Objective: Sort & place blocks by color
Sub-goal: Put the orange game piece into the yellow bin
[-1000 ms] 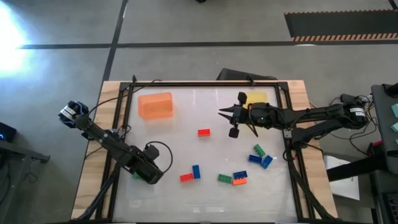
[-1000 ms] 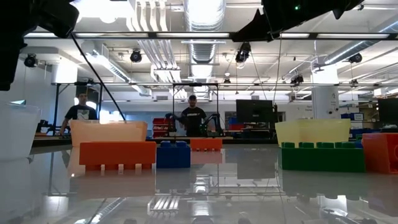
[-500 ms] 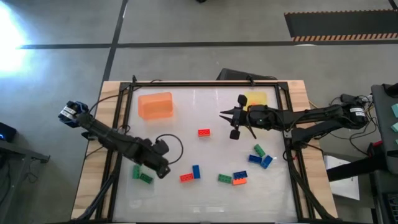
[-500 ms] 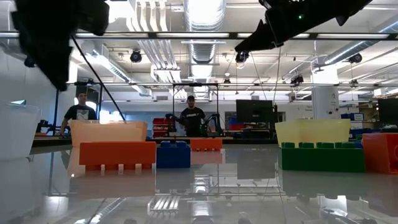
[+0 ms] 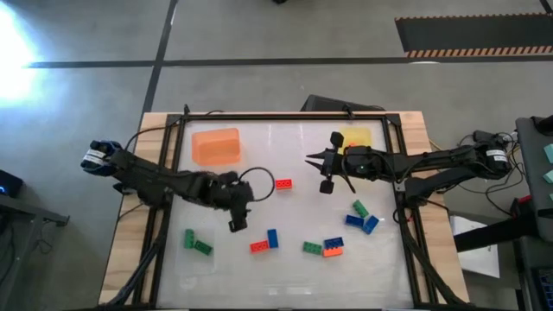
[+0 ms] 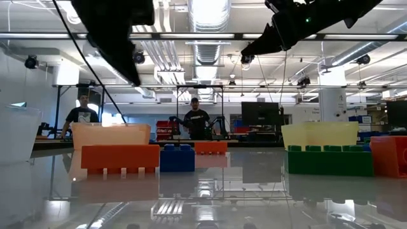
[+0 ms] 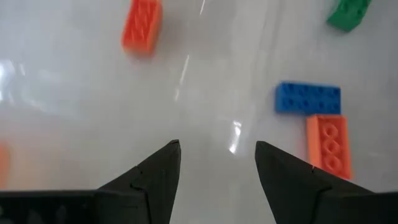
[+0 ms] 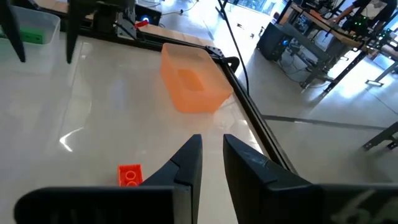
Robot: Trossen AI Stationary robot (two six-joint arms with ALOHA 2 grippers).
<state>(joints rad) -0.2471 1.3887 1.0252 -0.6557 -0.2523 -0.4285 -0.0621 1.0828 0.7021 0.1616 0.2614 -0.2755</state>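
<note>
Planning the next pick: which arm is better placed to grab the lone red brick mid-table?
Left, probably. Its open tool hangs near the red brick, which shows ahead in its wrist view. The right tool is also close.

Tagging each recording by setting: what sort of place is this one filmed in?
Most likely a robotics lab or industrial workshop. The low view shows exposed ceiling ducts, workbenches with monitors and two people standing behind the table; the high view shows a bare concrete floor with hazard striping.

Two dark jointed arms, black looping cables, blue-white left base, tapered black fingers (image 7: 155, 177).
</note>
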